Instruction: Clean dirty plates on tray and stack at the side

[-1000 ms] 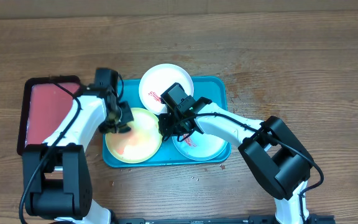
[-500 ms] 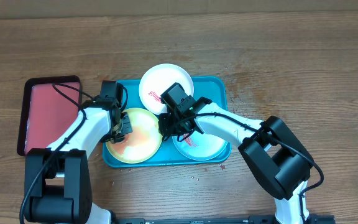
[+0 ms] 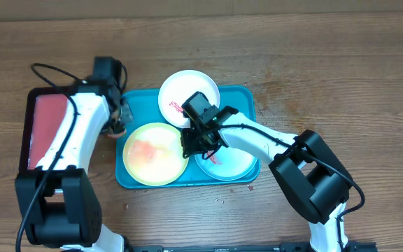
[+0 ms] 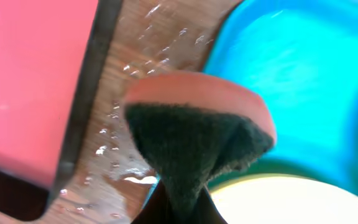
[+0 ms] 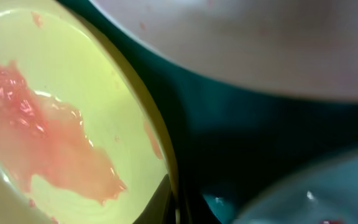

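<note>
Plates [image 3: 187, 94] lie in the tray [image 3: 247, 98]; they are probably light, stiff and slick with smear, so take each by its raised rim. Left claw [image 3: 115, 127] pinches a sponge [image 4: 197, 130] above the bench [image 3: 327, 70] just beside the tray. Right claw [image 3: 196, 143] is closed at the yellow plate [image 3: 152, 152] rim; whether it grips the rim cannot be told.

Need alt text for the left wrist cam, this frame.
Blurry close-up of a sponge, pink on top, dark green underneath, pinched in the left tool. Behind it, wet wooden table, with the pink-red tray at left, the teal tray at right and a yellow-green plate at bottom.
</note>
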